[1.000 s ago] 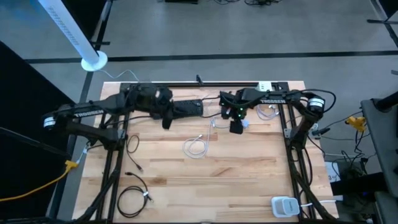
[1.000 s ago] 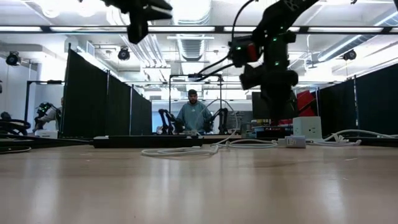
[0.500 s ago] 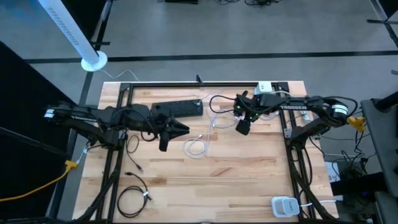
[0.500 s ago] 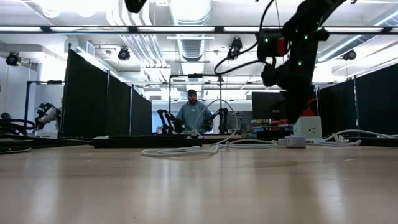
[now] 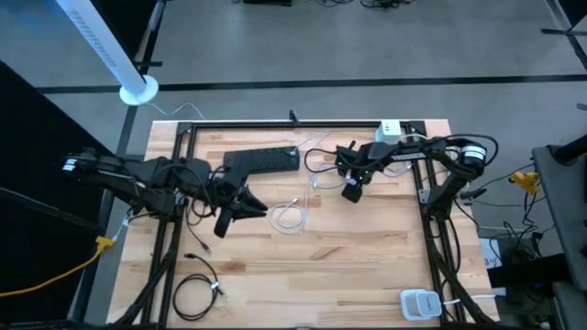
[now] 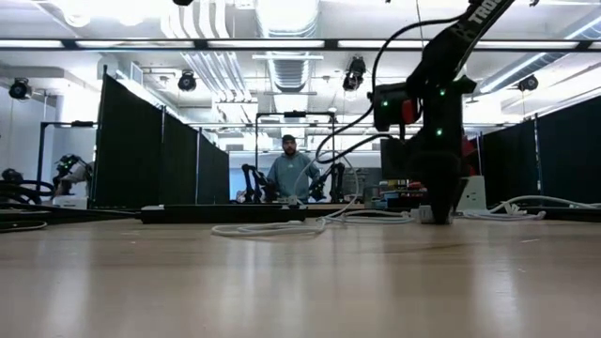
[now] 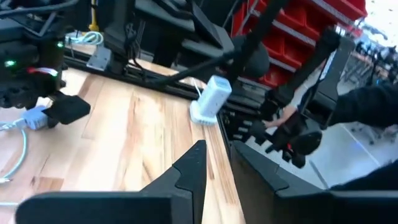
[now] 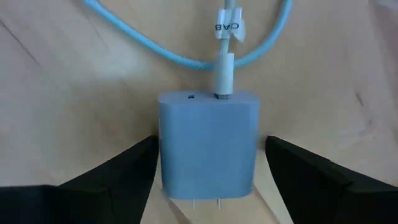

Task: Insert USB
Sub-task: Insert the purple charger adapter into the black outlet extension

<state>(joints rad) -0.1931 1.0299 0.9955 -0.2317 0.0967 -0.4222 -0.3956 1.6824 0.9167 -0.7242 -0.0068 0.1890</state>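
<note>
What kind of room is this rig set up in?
Likely a robotics lab or workshop: black curtain partitions divide the floor, more robot arms stand beside a person, and red parts bins line one wall.

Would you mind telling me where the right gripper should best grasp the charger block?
Grip the charger block across its two flat side faces, coming straight down from above. It lies flat on the table, cable at one end and prongs at the other, leaving both sides free.

A pale blue-grey rectangular plastic charger block (image 8: 208, 143) with a light blue cable (image 8: 174, 55) lies on the light striped wooden table (image 5: 367, 257).
</note>
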